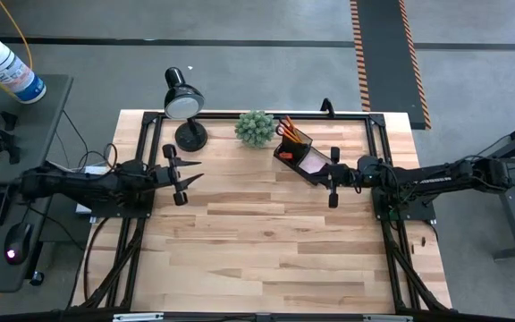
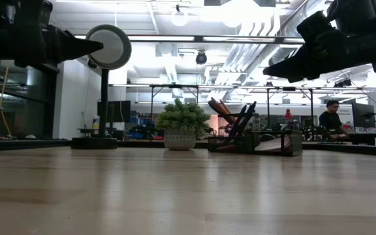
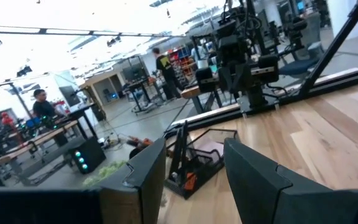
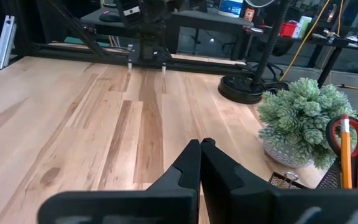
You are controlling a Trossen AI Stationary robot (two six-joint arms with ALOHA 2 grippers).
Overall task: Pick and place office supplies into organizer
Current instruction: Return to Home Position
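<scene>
The dark organizer (image 1: pixel 298 154) stands on the table's far side, right of the middle. Orange pencils (image 4: pixel 347 149) and orange-handled scissors (image 4: pixel 336 132) stick up out of its cup, and a pink sticky-note pad (image 1: pixel 313 164) lies in its low tray. My right gripper (image 1: pixel 331 176) hovers shut just right of the tray, raised above the table (image 2: pixel 271 70). My left gripper (image 1: pixel 198 171) hangs open and holding nothing over the table's left part, pointing level toward the organizer (image 3: pixel 197 155), which shows far off between its fingers.
A green plant ball (image 1: pixel 255 128) in a small pot stands just left of the organizer. A black desk lamp (image 1: pixel 184 105) is at the far left. The wooden table's near half (image 1: pixel 266 250) lies bare. People sit at desks in the room behind.
</scene>
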